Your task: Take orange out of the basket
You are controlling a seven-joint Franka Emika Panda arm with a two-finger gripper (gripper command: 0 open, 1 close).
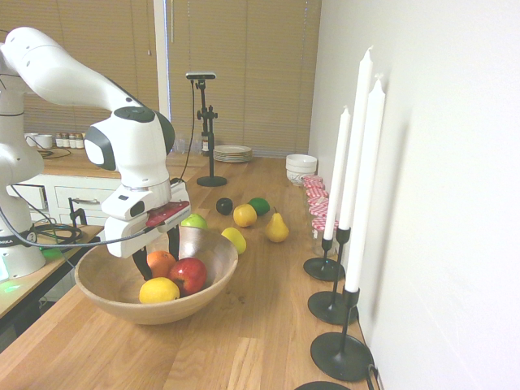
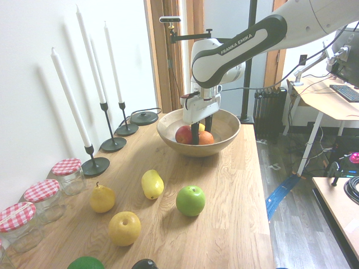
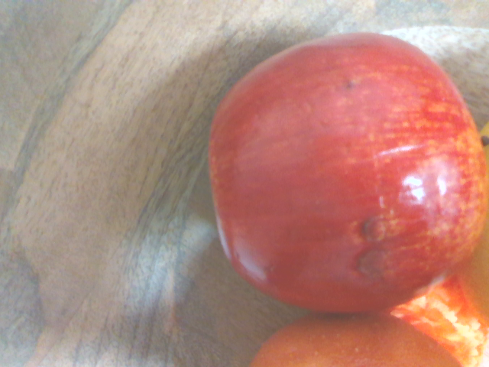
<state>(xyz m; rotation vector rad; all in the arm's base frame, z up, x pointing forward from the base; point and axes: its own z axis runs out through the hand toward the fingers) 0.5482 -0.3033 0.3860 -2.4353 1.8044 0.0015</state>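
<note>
First exterior view: orange (image 1: 161,263) is inside the basket (image 1: 110,302), so it's not out. Tool (image 1: 158,258) is down in the bowl at the orange; can't tell whether it's clamped or loose. My read: reach is done, grip unconfirmed; lift, clear the rim and set-down on the desk (image 1: 268,325) remain. Seen from that camera, red apple (image 1: 188,276) sits at about 4 o'clock of the orange, lemon (image 1: 159,290) at 6. Apple is close enough that it could get dragged along. Basket is wide, shallow, round, light brown wood; wrist view shows streaky grain. Orange is matte, roundish; apple skin is glossy, red with yellowish streaks and bright highlights. Lemon is yellow, oval. Outside the bowl, from the same camera: green apple (image 1: 193,221) at 1 o'clock, smooth and round; yellow pear (image 1: 276,227) farther off at 2, tapered. Desk is light wood with long grain.
</note>
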